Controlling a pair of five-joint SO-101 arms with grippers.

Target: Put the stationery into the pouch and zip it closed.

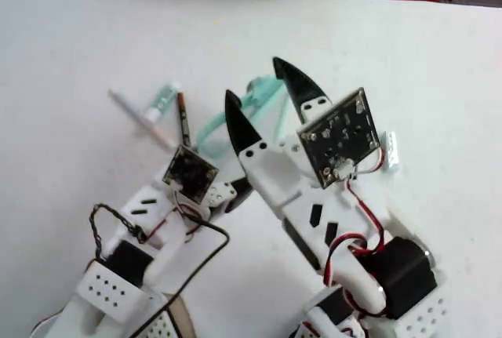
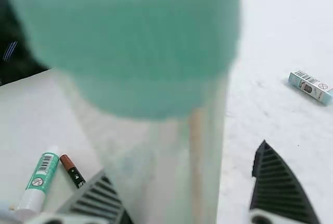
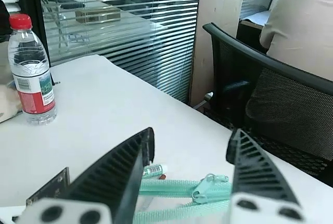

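The right fingers (image 3: pixel 125 167) stand wide apart, holding nothing, and we see them poised over the teal zipper (image 3: pixel 166 186) of the pouch (image 2: pixel 130 42). The zipper's long axis runs across the gap from one finger to the other. Its slider (image 3: pixel 208 181) lies within that gap, closer to one finger than the other. The left fingers (image 2: pixel 281 182) are parted too, with the pouch's clear body rising between them, very close to that arm's camera. We cannot tell whether either finger touches it. A thin tan stick (image 2: pixel 195 151) seems to sit inside the pouch, though we judge that through the plastic.

Outward from there, the other stationery lies loose on the surface (image 1: pixel 408 48). In the high view a marker (image 1: pixel 162 104) and a pen (image 1: pixel 183 118) lie side by side just left of the pouch, near the left arm, their long axes pointing roughly away from the arms. A small box (image 1: pixel 390 151), likely an eraser, lies on the other side, just beside the right arm's wrist.

We judge the filling unfinished and the zipping not begun. The next move turns on sides. The left arm is nearer the marker and pen. The right arm is nearer the box and is lined up with the slider, which would have to travel along the zipper's axis.
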